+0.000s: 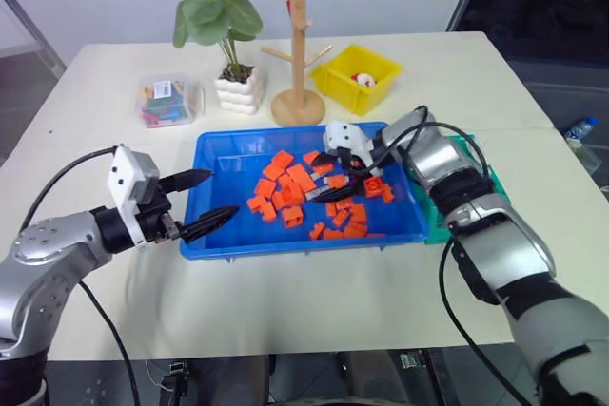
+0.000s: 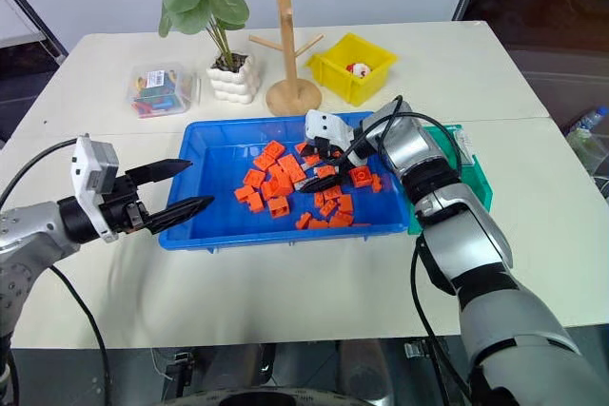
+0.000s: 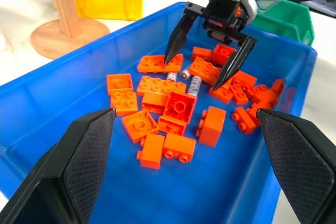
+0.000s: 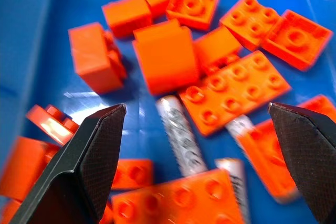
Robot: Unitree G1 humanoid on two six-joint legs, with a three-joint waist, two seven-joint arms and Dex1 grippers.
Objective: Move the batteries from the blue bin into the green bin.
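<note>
The left end effector hovers over the left wall of the blue bin, fingers spread and holding nothing. It points level across the rim, well clear of the contents. This placement reads as a standby pose that leaves the working space free for the other arm.

The blue bin sits near the middle of the counter. It is filled with orange blocks scattered over its floor. The batteries lie among these blocks, partly wedged between them and partly overlapped by them, so only short silvery lengths show. At least three can be counted in the right wrist view; more may be hidden.

The right end effector is angled down into the bin directly over the batteries, fingers spread wide and holding nothing. The wide spread appears intended to straddle one battery while clearing adjacent blocks. The step in hand is judged to be the approach for a pick.

The green bin stands just beside the blue bin's right wall, behind the right arm, which keeps the transfer short. No battery can be made out in it.
</note>
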